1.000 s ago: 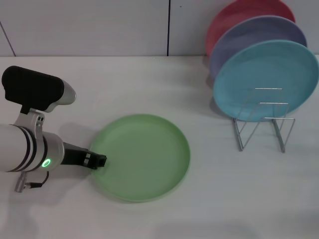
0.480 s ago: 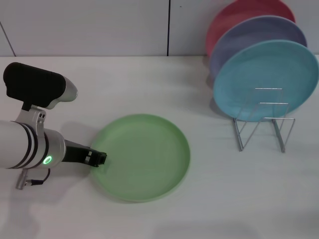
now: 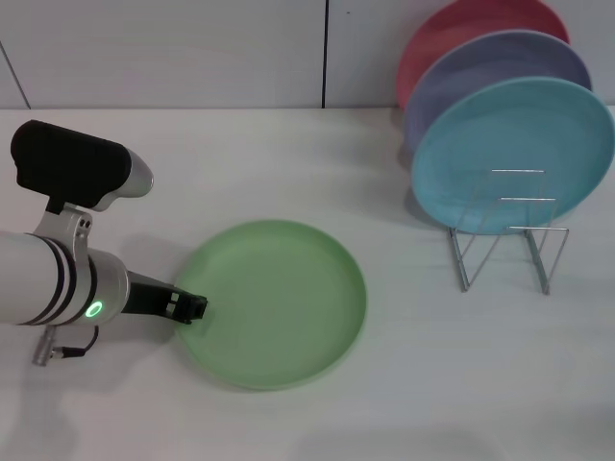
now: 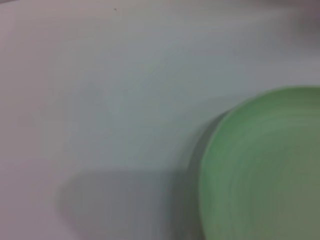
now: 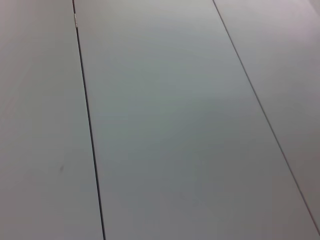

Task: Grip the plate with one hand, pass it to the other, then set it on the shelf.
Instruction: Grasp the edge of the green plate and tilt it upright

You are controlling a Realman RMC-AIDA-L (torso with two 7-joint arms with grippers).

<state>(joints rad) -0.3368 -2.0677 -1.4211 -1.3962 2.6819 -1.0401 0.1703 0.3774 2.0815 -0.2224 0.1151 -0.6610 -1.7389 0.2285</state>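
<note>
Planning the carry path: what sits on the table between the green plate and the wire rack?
Nothing: in the head view only bare white table separates the green plate from the wire rack.

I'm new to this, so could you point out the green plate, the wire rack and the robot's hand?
green plate [image 3: 279,298], head view, its flat middle.
wire rack [image 3: 506,252], head view, front legs.
left gripper [image 3: 195,308], head view, its black tip.

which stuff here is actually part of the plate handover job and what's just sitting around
Part of the job:
- green plate, flat on the table
- wire rack
- left gripper, at the plate's edge

Just there:
- turquoise plate, lavender plate and red plate, standing in the rack
- table
</note>
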